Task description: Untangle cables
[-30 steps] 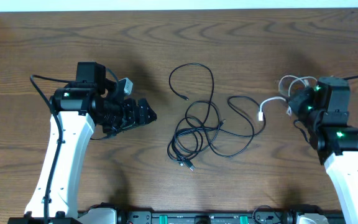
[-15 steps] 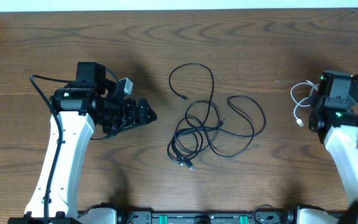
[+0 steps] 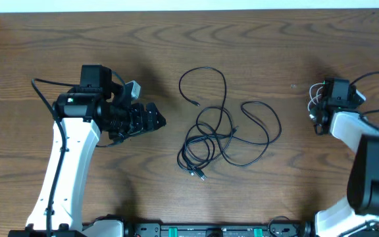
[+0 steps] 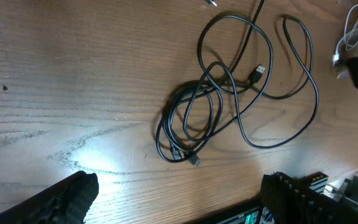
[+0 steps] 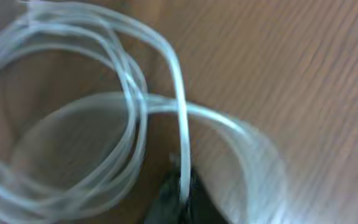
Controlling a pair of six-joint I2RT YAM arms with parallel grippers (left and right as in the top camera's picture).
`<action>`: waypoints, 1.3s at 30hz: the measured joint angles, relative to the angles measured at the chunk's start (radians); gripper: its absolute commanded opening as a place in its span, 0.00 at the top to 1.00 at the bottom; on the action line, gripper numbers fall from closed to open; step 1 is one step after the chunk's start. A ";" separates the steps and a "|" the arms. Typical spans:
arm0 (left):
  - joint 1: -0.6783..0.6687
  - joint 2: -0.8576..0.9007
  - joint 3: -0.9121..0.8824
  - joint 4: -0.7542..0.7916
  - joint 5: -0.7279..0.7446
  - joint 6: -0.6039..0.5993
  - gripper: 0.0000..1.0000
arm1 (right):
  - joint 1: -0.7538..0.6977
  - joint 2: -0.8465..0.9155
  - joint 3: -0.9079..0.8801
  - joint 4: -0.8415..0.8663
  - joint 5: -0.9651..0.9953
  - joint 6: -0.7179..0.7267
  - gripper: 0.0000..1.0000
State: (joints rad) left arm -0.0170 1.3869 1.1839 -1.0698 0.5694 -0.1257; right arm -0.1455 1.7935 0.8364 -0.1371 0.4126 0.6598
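Note:
Black cables (image 3: 219, 135) lie in tangled loose loops at the table's middle; they also show in the left wrist view (image 4: 222, 106). The white cable (image 3: 316, 100) hangs in small loops at my right gripper (image 3: 324, 113), far right, apart from the black ones. In the right wrist view the white cable (image 5: 129, 106) fills the frame, blurred, and runs between the dark fingertips (image 5: 180, 196), which are shut on it. My left gripper (image 3: 154, 119) is open and empty, left of the black tangle, fingers (image 4: 179, 199) wide apart.
The wooden table (image 3: 110, 39) reaches to a pale edge at the back. A black rail with green lights (image 3: 209, 230) runs along the front edge. The arms' own thicker black wires (image 3: 41, 92) trail beside each arm.
My right gripper has carried the white cable to the right, clear of the black tangle, and the arm has turned. The left arm has not moved.

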 measured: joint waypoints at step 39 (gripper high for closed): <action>0.000 0.000 0.000 0.042 0.000 -0.008 0.02 | -0.439 -0.293 0.345 -0.439 -0.465 -0.127 0.01</action>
State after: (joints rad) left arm -0.0170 1.3869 1.1839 -1.0283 0.5694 -0.1337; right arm -0.5842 1.5005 1.1816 -0.5766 -0.0521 0.5327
